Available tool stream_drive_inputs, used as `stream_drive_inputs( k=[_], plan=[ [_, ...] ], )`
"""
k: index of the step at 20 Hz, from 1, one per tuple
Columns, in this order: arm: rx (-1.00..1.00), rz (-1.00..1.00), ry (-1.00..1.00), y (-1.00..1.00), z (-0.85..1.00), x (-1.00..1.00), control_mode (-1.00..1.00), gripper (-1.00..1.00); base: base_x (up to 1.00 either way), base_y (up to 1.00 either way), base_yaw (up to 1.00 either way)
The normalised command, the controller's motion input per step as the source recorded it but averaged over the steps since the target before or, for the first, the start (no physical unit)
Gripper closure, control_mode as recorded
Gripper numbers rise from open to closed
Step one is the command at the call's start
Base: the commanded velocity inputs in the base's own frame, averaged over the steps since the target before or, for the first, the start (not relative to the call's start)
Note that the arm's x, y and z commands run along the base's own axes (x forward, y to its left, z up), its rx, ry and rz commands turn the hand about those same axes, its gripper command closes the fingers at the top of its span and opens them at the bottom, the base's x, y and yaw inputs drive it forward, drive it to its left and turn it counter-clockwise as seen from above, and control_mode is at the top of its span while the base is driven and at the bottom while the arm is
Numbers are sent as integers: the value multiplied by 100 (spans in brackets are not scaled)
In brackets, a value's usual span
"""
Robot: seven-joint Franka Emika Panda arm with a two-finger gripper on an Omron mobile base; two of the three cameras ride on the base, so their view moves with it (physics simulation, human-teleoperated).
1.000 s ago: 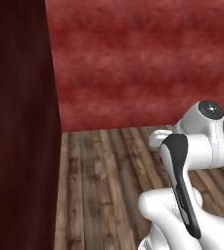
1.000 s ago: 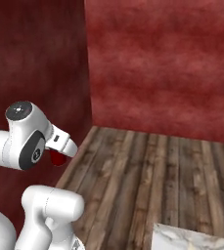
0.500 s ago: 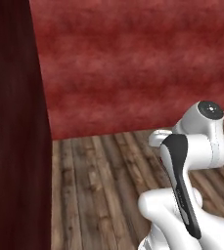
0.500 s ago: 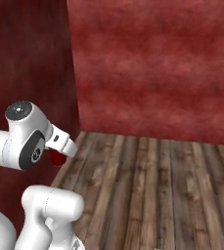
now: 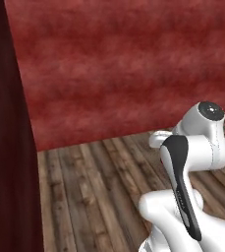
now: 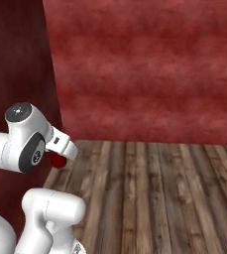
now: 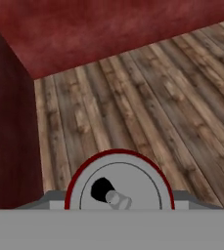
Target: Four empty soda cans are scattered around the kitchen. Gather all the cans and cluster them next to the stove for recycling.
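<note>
So right now the tool is clamped around a red soda can, silver top facing the camera at the bottom center of the hand view; a bit of red peeks out under the wrist at left-center of the right base view. Ahead there's wood floor and red wall, so I'd guess it's mid-carry, with drop-off left.

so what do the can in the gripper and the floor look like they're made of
Soda can: looks like metal, going by its flat matte silver top with a dark opening and pull tab, and its glossy red painted rim.
Floor: looks like wood planks, brown with visible grain, seams and a dull worn finish.
</note>
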Motion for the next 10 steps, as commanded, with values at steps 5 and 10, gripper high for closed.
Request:
stream_drive_inputs(
  k=[5,10],
  plan=[
    [0,0,0,0,0,0,100,100,43,28,-27],
    [0,0,0,0,0,0,100,100,40,22,-29]
  ],
)
